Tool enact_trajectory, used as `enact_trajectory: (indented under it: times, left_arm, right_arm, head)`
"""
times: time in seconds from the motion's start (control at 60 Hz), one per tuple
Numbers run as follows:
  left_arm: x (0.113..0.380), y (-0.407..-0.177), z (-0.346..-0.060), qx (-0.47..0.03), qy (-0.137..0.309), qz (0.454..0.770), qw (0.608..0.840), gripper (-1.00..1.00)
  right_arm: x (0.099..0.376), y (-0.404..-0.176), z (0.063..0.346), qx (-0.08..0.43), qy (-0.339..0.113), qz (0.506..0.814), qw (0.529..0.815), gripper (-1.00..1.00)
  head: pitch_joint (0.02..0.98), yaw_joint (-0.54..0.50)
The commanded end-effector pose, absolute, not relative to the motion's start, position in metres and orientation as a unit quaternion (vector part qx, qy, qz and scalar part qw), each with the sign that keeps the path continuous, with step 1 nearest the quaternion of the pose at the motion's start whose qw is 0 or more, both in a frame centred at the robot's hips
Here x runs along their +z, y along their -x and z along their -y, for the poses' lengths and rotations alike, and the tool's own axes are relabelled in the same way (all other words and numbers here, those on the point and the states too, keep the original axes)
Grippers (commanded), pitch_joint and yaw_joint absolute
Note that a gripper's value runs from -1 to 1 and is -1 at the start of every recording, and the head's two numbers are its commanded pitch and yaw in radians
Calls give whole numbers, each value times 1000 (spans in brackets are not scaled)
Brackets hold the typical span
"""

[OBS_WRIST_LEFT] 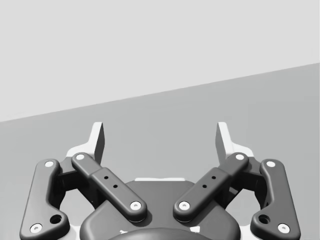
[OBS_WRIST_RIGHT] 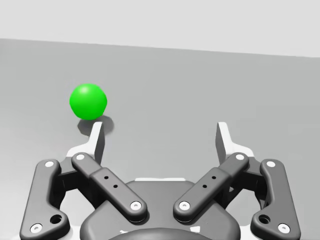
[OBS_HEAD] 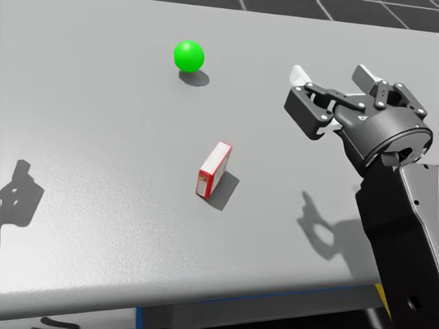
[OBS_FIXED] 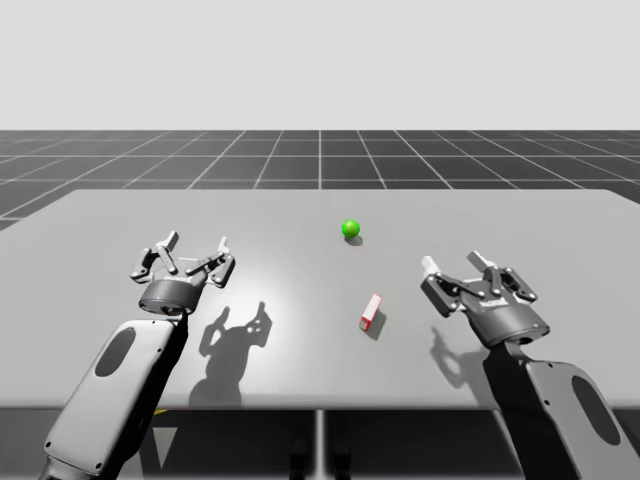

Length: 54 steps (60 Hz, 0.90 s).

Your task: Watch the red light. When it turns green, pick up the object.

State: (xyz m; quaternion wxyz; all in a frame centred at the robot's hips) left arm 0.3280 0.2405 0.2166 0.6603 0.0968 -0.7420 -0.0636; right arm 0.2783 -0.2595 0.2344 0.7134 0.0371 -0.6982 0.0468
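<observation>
Tabletop (OBS_FIXED: 100, 230) spans the high view. At its left, my left gripper (OBS_FIXED: 197, 243) hovers with fingers spread wide, holding nothing. Near the middle sits the light (OBS_FIXED: 350, 229), a small green ball; the red-and-white box (OBS_FIXED: 371, 312) stands on a narrow side nearer me, slightly to its right. My right gripper (OBS_FIXED: 453, 262), equally spread and empty, hovers right of the box, apart from it.
</observation>
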Motion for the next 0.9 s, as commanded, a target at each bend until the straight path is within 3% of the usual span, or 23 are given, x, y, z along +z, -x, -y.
enact_trajectory:
  times: [0.017, 0.117, 0.183, 0.283, 0.45, 0.667, 0.9]
  left_arm:
    - [217, -328, -241, -63, -98, 742, 660, -1000]
    - [217, -328, -241, -62, -98, 742, 660, -1000]
    - [217, -328, -242, -63, -104, 742, 659, -1000]
    - [217, -328, -241, -63, -105, 742, 659, -1000]
    - [217, -328, -242, -63, -104, 742, 659, -1000]
    - [215, -329, -241, -68, -104, 742, 659, -1000]
    - [214, -329, -240, -70, -106, 742, 658, -1000]
  right_arm:
    - [236, -266, 247, 106, -86, 690, 711, -1000]
    - [234, -255, 247, 141, -166, 672, 707, -1000]
    - [230, -249, 249, 158, -182, 675, 698, -1000]
    - [224, -242, 251, 184, -185, 676, 689, -1000]
    - [204, -233, 254, 238, -216, 649, 690, -1000]
    - [168, -226, 248, 293, -218, 639, 677, -1000]
    - [144, -235, 238, 306, -216, 634, 677, -1000]
  head:
    - [879, -231]
    - [879, -225]
    - [879, -217]
    - [878, -212]
    - [878, -211]
    - [879, -222]
    - [876, -223]
